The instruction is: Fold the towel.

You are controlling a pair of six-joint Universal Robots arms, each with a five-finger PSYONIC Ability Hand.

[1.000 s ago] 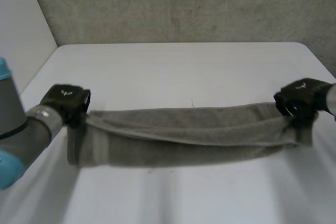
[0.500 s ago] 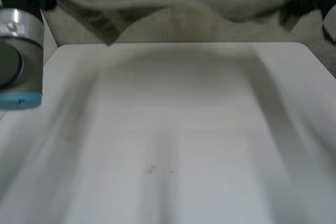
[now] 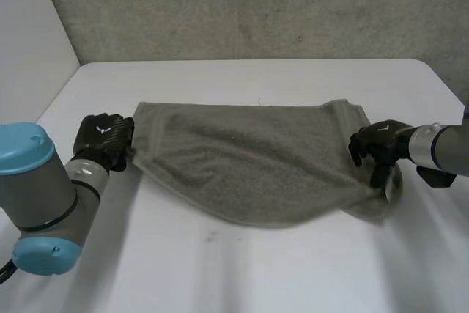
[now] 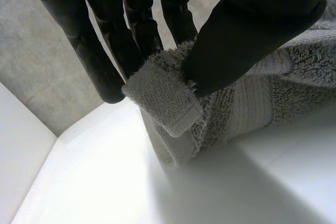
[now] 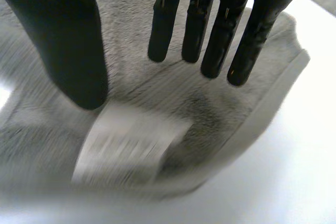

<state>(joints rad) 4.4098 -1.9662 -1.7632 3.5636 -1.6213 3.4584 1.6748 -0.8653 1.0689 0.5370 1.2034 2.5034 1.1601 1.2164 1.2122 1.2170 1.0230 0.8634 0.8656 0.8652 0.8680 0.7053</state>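
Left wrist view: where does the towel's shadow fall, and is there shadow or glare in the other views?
Left wrist view: the towel, pinched in the left hand, throws a dark shadow on the table under its corner. Right wrist view: the table beside the towel's edge is glaringly white. Head view: soft light, a faint shadow along the towel's near edge, no glare.

A grey-brown terry towel (image 3: 249,155) is laid lengthwise across the white bench (image 3: 242,269), its near edge bowed.
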